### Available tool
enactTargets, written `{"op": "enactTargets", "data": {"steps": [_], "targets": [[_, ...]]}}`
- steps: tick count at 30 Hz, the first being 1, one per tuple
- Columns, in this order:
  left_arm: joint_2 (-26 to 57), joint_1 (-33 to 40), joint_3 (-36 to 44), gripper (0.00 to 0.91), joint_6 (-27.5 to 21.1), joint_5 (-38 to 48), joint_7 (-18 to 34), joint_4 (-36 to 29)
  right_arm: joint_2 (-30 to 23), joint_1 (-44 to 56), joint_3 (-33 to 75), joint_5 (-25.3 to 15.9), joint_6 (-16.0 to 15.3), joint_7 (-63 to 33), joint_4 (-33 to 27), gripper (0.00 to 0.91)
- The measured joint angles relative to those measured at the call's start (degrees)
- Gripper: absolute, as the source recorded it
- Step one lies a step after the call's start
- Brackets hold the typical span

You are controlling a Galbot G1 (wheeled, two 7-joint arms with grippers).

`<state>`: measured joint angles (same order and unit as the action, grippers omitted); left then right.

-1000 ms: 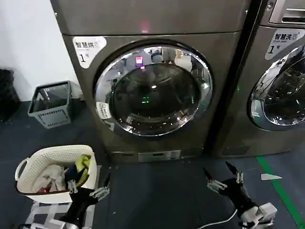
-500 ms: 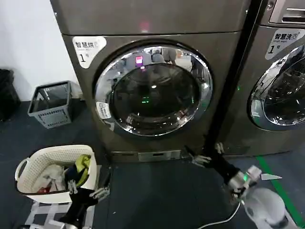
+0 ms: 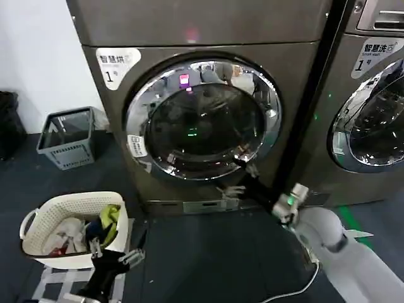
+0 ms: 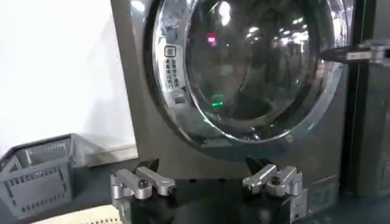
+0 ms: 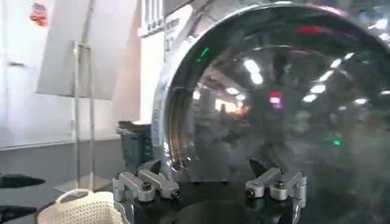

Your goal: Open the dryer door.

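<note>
1. I see the dryer door (image 3: 202, 118) shut flush in the front of the left-hand machine, its chrome ring unbroken all round; the neighbouring machine's door (image 3: 372, 120) sits to the right, well apart.
2. A white laundry basket (image 3: 72, 227) full of clothes stands on the floor low on my left, and a grey crate (image 3: 68, 137) stands by the wall.
3. My right pincer (image 3: 243, 180) reaches to the ring's lower right rim with its fingers spread apart; I can't quite tell if it touches the chrome.
4. My left pincer (image 3: 117, 252) waits low beside the basket, fingers apart.
5. My worry: the curved, shiny ring gives little purchase, so the fingers may skate off, or pull where there's no latch.
</note>
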<state>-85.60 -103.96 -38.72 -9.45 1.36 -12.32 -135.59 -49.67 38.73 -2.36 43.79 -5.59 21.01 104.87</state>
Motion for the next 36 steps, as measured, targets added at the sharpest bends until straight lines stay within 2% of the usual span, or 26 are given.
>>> {"op": "enactTargets", "data": {"steps": [7,16,36], "targets": [[-0.3,-0.1,0.0,0.907,0.0,-0.1,0.0,-0.2,-2.6,-9.8,-7.9,2.7,-0.6,1.4,-6.0,0.907],[-0.3,-0.2,0.0,0.907,0.0,-0.1,0.0,-0.4,-6.8,-18.4,-15.7,3.8,-0.9,2.7,-12.1,0.907],[-0.2,0.4,-0.3,0.907,-0.4,0.5,0.0,-0.8,-16.7,-28.6,-24.3,4.4,-1.3,4.2,-23.3,0.907]]}}
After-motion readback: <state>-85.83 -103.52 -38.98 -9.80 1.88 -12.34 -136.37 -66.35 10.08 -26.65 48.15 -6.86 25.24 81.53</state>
